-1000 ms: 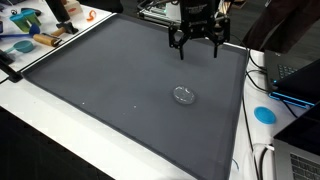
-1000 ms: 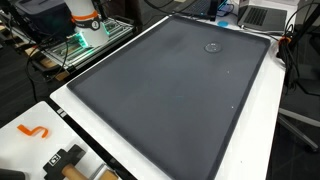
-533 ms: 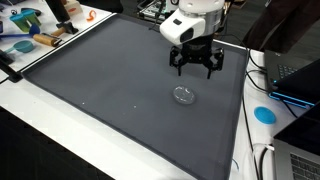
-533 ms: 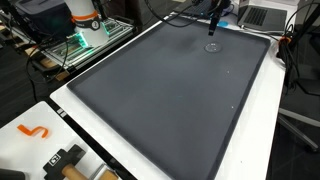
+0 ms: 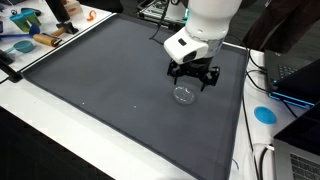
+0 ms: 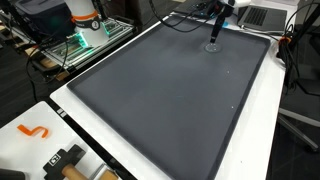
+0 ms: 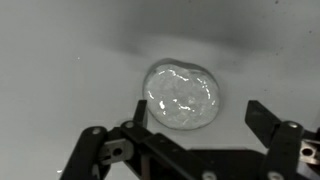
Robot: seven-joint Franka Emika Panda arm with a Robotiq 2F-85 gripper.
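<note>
A small clear, shiny round object, like a crumpled plastic lid or blob (image 7: 181, 97), lies on the dark grey mat (image 5: 110, 80). It also shows in both exterior views (image 5: 184, 96) (image 6: 211, 47). My gripper (image 7: 197, 112) hovers just above it, open, with the clear object between and slightly ahead of the fingertips. The left finger (image 7: 138, 112) is close to the object's edge; the right finger (image 7: 262, 118) stands apart from it. In an exterior view the gripper (image 5: 193, 82) hangs under the white arm, a little above the mat.
The mat covers a white table (image 5: 40, 120). Tools and coloured items (image 5: 28, 30) lie at one far corner. A blue disc (image 5: 264, 114) and laptops (image 5: 295, 80) sit beside the mat's edge. An orange hook (image 6: 33, 131) and a wooden-handled tool (image 6: 65, 160) lie on the near white corner.
The arm has come down over the mat, bringing the open gripper to just above the clear object. The object has not moved.
</note>
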